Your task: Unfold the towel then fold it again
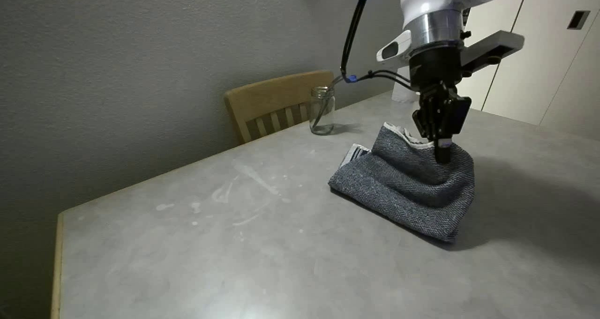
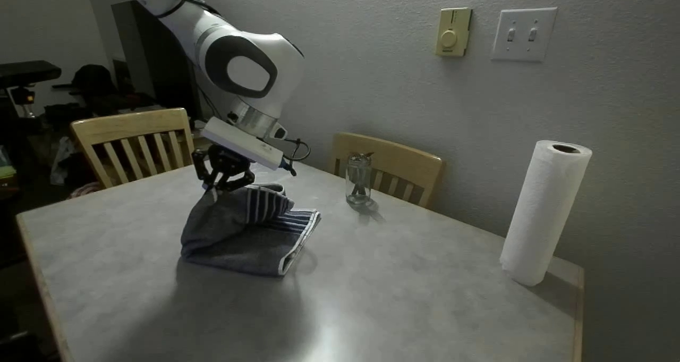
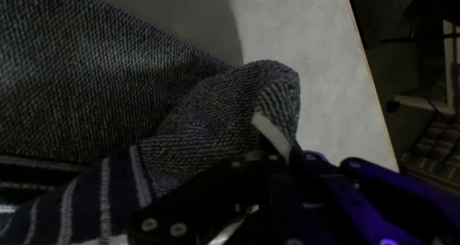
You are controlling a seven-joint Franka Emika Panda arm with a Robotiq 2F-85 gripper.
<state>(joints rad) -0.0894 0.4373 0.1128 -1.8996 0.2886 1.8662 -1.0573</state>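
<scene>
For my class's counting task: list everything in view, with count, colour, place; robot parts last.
Towel: 1, grey-blue with pale stripes, on the table
Table: 1, grey, under the towel
Jar: 1, clear, on the table; contents unclear
Paper roll: 1, white, near a table corner
Chairs: at least 2, light brown, at the table
Wall: at least 1, grey, behind the table
Dial box: 1, yellowish, on the wall
Switch plate: 1, white, beside the dial box
Panels: several, cream, beyond the table
Clutter: uncounted, dark, in the background
Arm: 1, white, above the table
Gripper: 1, black, closed on the towel
Wrist bar: 1, white, above the gripper
Cables: several, black, along the arm
</scene>
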